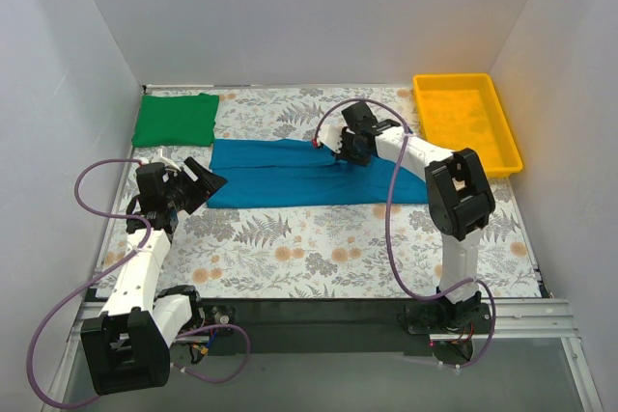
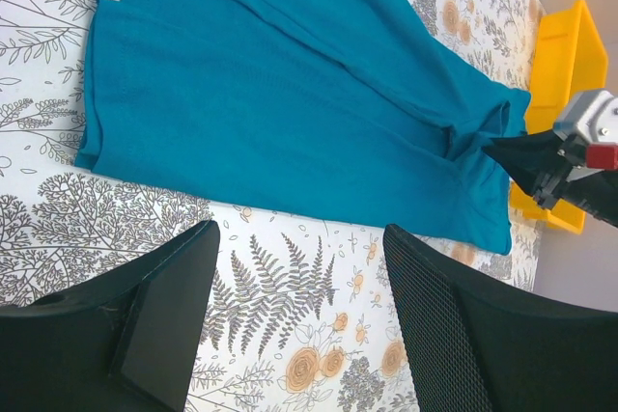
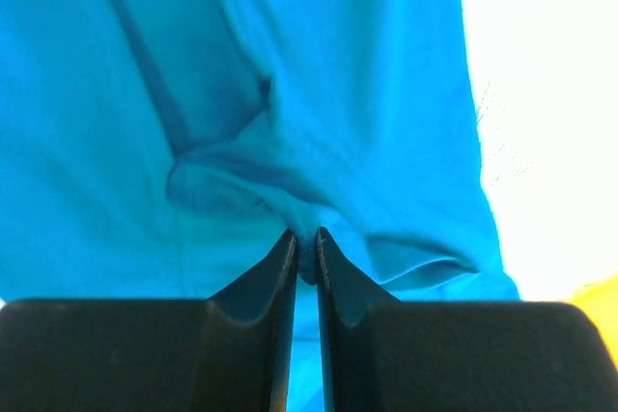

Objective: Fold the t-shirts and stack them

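Down on the flowered cloth (image 1: 290, 248), mid-table: the teal shirt (image 1: 290, 180), laid out long. Soft, light, limp, bound to droop and crease, so best taken at hems or corners. Pinched tight in the right gripper (image 3: 306, 238) at a bunched fold. Left gripper (image 2: 299, 233) wide open beside the left hem. Green shirt (image 1: 175, 119) folded, far left.

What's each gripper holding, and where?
Right gripper pinches the teal t-shirt at a bunched fold near its far edge; left gripper is open, holding nothing.
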You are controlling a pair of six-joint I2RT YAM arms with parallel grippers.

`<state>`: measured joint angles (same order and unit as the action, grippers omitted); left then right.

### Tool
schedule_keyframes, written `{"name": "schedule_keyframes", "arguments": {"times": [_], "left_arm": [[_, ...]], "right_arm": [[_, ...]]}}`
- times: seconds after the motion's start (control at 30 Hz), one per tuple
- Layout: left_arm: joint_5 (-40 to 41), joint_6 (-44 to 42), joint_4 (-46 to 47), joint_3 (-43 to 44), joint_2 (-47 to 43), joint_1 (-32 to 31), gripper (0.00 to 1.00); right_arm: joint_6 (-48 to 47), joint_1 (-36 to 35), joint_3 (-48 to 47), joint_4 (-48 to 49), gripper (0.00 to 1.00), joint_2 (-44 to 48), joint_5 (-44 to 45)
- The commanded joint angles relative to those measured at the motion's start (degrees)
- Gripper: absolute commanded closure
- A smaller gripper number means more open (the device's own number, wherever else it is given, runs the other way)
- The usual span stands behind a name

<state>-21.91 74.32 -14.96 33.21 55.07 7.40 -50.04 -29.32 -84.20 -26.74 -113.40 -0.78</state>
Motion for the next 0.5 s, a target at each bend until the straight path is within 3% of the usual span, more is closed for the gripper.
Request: {"name": "schedule_keyframes", "arguments": {"times": [0.0,0.07,0.1,0.27,0.3,0.43,0.47], "left_arm": [[-0.85,-0.85,0.46,-0.25,-0.14,0.25,0.33],[-0.85,-0.85,0.55,-0.34,-0.05,0.34,0.33],[-0.85,-0.85,0.55,-0.25,-0.05,0.34,0.33],[-0.68,-0.94,0.55,-0.34,0.13,0.25,0.33],[-0.68,-0.94,0.55,-0.34,0.13,0.25,0.32],[-0.41,-1.02,0.46,-0.17,-0.05,0.33,0.33],[0.02,-1.20,0.29,-0.08,-0.31,0.25,0.33]], "right_arm": [[-1.90,-1.96,-4.12,0.64,0.81,-2.96,4.11],[-1.90,-2.75,-5.87,0.81,0.77,-5.14,6.04],[-1.55,-2.93,-7.89,0.81,0.68,-5.86,8.66],[4.76,-3.20,-11.42,5.02,0.48,-7.97,16.58],[5.47,-3.20,-10.73,5.64,0.40,-7.36,16.77],[7.41,-3.20,-6.61,6.53,0.37,-1.05,11.34],[6.98,-3.20,-5.37,6.27,0.36,0.45,5.41]]}}
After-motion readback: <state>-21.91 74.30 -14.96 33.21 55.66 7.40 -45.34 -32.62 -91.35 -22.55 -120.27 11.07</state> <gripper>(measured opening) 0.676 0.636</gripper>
